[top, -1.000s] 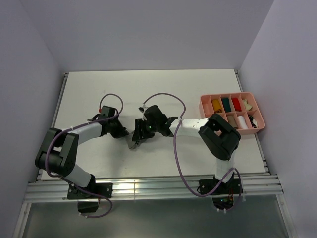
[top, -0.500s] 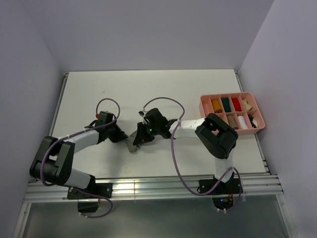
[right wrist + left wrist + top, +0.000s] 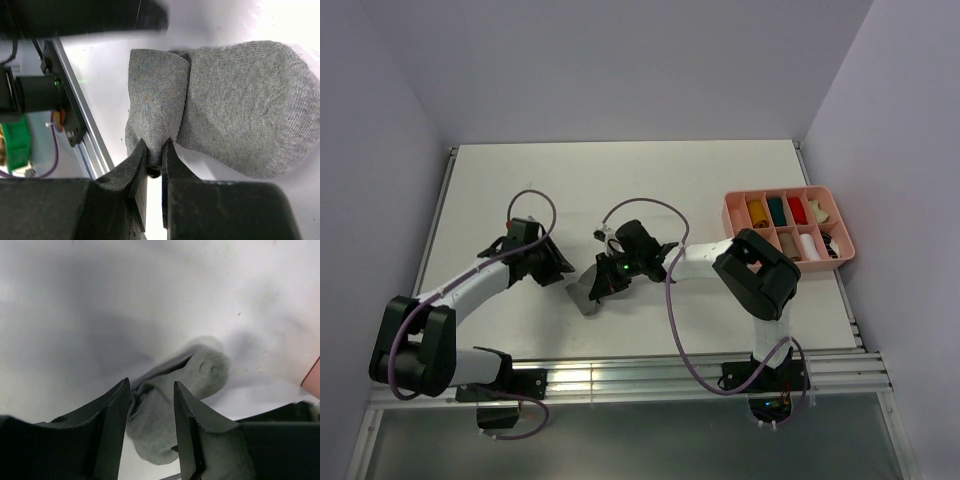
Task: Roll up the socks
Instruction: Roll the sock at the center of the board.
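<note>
The top external camera sits high above and behind the arm bases, looking down and forward from afar over the whole table (image 3: 720, 170). Each wrist camera rides just behind its own fingers and looks out along them at close range: ahead of the left gripper (image 3: 150, 385) lies the grey sock (image 3: 205, 372), and the same sock fills the view beyond the right gripper (image 3: 155, 145). All three views share that sock and the table patch around it.
</note>
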{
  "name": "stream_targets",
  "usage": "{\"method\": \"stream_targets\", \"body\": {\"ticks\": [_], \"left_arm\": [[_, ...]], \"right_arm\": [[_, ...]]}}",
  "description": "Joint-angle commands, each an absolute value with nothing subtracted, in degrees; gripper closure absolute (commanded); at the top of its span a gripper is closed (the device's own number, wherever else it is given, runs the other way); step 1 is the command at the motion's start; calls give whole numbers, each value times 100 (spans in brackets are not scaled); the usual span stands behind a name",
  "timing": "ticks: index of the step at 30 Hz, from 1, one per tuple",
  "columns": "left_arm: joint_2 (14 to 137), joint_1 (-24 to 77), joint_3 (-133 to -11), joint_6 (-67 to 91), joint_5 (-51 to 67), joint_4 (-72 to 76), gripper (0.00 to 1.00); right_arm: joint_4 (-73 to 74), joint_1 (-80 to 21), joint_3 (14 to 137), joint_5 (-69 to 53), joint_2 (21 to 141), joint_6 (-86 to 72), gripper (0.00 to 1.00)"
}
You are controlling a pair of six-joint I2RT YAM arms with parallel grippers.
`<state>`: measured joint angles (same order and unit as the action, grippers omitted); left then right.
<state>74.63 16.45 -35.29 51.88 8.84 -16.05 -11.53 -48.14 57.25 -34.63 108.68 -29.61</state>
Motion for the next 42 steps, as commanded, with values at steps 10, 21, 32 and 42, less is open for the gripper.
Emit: {"method": "stream_targets", "body": {"ticks": [10,21,32,42], "left_arm": [[8841,1582,-4579,3428,2206,-1793,54],[9597,1933,-4588,3542,2259,-1433,66],[9818,1995,-4535,4489,2241,-493,100],[9212,1899,-4211,5834,1618,562,100]], "right_arm": [[-1099,-4913,5897,-3805,10652,-1943,100],[-817,-4922,6170,-3990,10767,-1582,100],[-413,-5106,6626,-4192,10591,-1213,100],[-368,-5388,6715,-4219,10713,-1169,100]]}}
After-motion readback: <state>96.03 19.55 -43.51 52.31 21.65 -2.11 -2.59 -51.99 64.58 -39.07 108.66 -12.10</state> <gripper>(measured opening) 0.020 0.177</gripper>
